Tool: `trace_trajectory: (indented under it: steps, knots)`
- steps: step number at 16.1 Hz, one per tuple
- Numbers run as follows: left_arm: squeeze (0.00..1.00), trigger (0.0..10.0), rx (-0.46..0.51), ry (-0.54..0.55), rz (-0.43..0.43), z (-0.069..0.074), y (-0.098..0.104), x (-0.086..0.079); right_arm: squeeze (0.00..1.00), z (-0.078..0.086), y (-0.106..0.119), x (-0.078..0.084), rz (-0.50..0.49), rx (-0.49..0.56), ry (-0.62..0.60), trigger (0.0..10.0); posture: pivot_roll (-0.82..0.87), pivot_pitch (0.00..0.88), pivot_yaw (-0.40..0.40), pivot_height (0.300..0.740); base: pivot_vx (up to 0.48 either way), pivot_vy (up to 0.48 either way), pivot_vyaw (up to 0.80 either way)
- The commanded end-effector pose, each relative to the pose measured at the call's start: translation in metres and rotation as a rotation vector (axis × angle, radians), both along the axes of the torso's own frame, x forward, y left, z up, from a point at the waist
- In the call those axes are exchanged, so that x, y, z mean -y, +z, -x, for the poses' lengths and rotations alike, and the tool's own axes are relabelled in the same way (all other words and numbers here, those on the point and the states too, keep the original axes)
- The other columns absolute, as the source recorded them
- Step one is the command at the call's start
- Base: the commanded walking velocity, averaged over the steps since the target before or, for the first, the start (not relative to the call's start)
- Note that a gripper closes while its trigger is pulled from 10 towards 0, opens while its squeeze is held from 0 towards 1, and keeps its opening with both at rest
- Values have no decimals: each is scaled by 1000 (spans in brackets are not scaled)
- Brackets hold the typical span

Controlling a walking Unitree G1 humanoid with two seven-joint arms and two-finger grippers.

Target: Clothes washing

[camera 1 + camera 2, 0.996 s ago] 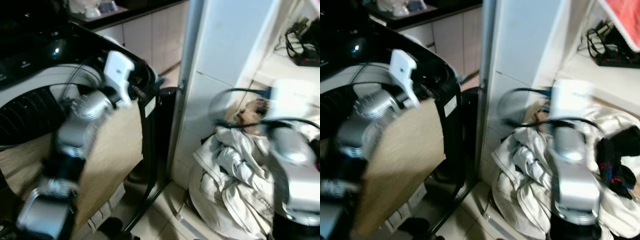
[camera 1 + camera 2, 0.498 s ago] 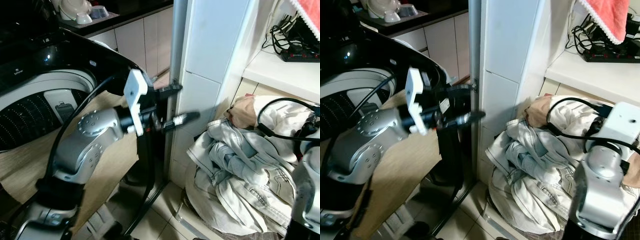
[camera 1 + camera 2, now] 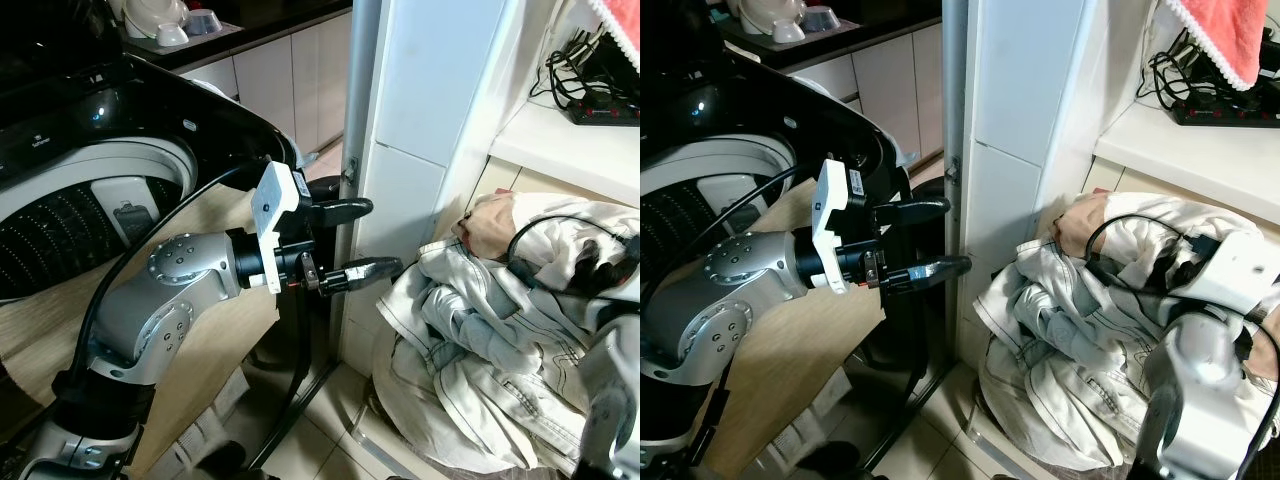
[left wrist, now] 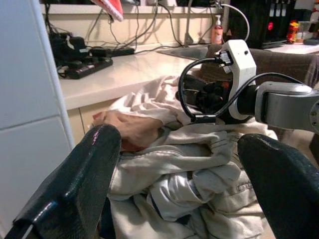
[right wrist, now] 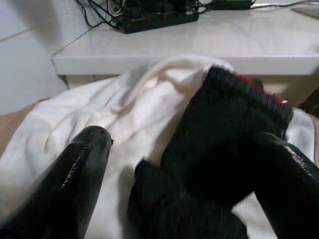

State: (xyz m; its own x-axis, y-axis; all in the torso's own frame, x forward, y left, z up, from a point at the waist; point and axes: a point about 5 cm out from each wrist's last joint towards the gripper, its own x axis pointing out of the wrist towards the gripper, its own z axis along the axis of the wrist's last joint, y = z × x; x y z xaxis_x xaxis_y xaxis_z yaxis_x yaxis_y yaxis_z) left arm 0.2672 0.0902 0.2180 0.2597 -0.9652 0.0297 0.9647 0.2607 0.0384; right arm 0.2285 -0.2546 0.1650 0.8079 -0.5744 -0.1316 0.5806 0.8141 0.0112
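A heap of pale jackets and shirts [image 3: 480, 370] lies under a white shelf on the right. On its top is a black garment with red trim [image 5: 224, 139]. My right gripper [image 5: 184, 169] is open over the heap, its fingers on either side of that black garment without closing on it. The right wrist [image 3: 1230, 275] rests on the pile. My left gripper [image 3: 380, 236] is open and empty in mid-air between the top-loading washing machine [image 3: 70, 220] and the clothes, pointing at the heap [image 4: 169, 164]. The washer's drum stands open at the left.
A white tiled column [image 3: 430, 110] with a metal pole [image 3: 358, 110] stands between washer and pile. On the shelf above are a power strip and cables [image 3: 600, 105], with a red towel [image 3: 1225, 40] hanging. A beige cover [image 3: 220, 350] drapes the washer front. Tiled floor [image 3: 320, 430] lies below.
The view has swung and steadied. My left gripper moved from over the washer rightward toward the pile. My right arm lowered onto the clothes.
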Motion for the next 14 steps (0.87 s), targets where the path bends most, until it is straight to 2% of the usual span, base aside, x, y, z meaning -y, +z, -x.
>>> trace_trajectory:
  steps: [1, 3, 4, 8, 9, 10, 11, 14]
  knots:
    - [0, 10000, -6, -15, -5, 4, 1, -2, 1000, 3, 6, -3, 16, 42, 10, 10000, -121, 0, 14, 740, 0, 0, 0]
    - [0, 10000, -8, -19, -11, 5, 1, -3, 996, 5, 1, -4, 12, 19, 18, 10000, -123, 0, 14, 740, 0, 0, 0]
    - [0, 10000, -12, -24, -12, 5, 1, -3, 0, 6, 0, -3, 13, 13, 12, 10000, -123, 0, 14, 740, 0, 0, 0]
    - [0, 10000, -64, -96, -28, 13, -2, -4, 0, 14, -9, 2, -5, -18, -53, 10000, -123, 0, 13, 740, 0, 0, 0]
    - [0, 10000, -67, -101, -28, 14, -2, -4, 0, 15, -11, 3, -16, -20, -58, 4980, -123, 0, 13, 740, 0, 0, 0]
    - [0, 10000, -66, -102, -30, 15, -2, -4, 0, 15, -12, 2, -22, -17, -60, 3255, -123, 0, 13, 740, 0, 0, 0]
    - [0, 10000, -66, -105, -35, 15, -2, -4, 0, 15, -13, 2, -46, -8, -61, 0, -122, 0, 15, 740, 0, 0, 0]
    - [0, 10000, -62, -107, -36, 14, -1, -4, 0, 15, -16, 0, -90, 1, -69, 0, -122, 0, 15, 740, 0, 0, 0]
